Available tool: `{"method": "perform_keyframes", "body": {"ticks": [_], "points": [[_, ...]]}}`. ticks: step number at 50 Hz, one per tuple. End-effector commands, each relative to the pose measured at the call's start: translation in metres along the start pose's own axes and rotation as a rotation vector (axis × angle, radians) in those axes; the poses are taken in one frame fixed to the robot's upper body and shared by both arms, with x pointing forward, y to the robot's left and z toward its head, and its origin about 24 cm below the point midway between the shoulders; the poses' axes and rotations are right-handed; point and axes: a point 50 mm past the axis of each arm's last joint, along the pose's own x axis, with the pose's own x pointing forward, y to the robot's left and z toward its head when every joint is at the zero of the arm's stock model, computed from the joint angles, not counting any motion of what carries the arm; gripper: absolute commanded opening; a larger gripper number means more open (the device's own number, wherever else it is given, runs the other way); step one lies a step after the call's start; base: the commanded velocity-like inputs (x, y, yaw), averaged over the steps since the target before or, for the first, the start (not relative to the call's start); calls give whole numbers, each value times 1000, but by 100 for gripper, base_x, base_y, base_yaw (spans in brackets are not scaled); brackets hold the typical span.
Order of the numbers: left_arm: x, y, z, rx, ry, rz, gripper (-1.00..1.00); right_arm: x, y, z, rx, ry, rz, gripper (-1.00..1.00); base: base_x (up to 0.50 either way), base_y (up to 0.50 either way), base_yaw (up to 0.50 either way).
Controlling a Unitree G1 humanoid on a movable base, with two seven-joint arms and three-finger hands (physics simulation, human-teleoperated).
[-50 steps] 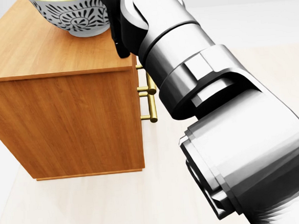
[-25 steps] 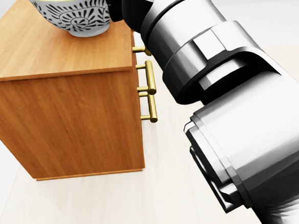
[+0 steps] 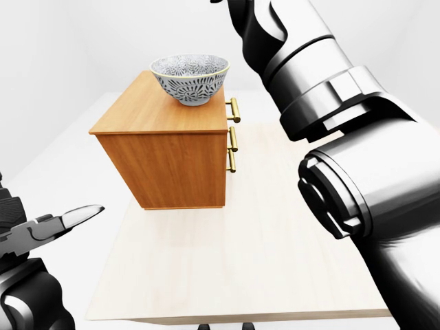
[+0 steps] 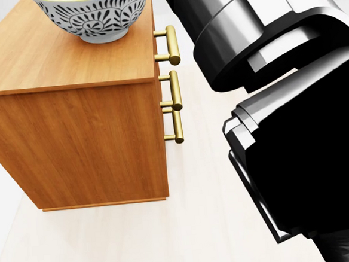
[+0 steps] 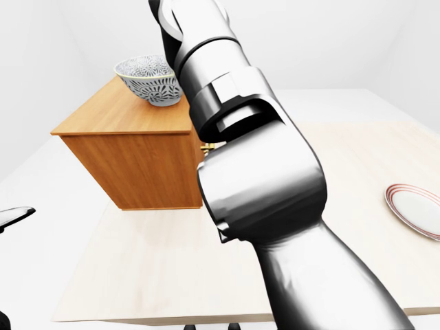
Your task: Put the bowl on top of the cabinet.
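Observation:
The blue-and-white patterned bowl (image 3: pixel 189 79) stands upright on the top of the wooden cabinet (image 3: pixel 158 161), near its right edge and above the brass handles (image 3: pixel 234 130). In the head view the bowl (image 4: pixel 94 16) is cut off by the top edge, and nothing touches it. My right arm (image 3: pixel 330 117) rises past the cabinet's right side and leaves the views at the top, so its hand does not show. Low at the left of the left-eye view, my left hand (image 3: pixel 65 221) hangs with its fingers apart and holds nothing, far from the cabinet.
The cabinet stands on a pale wooden table (image 3: pixel 240 254). A white plate with a red rim (image 5: pixel 416 210) lies at the right edge of the right-eye view. My right arm fills much of the right of the head and left-eye views.
My right arm has lifted up and to the right, away from the bowl, and its hand has left the head view. The bowl stays put on the cabinet top.

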Motion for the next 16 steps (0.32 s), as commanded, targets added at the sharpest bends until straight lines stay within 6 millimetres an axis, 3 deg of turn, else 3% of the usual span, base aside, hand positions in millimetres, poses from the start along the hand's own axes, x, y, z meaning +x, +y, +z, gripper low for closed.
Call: {"method": "perform_keyframes", "body": {"ticks": [1, 16], "points": [[0, 0, 0, -1, -2, 1, 100, 7, -17, 2, -21, -13, -94, 100, 0, 0, 0], [0, 0, -2, 2, 11, 0, 100, 14, -31, 1, -12, -5, -132, 100, 0, 0, 0]]}}
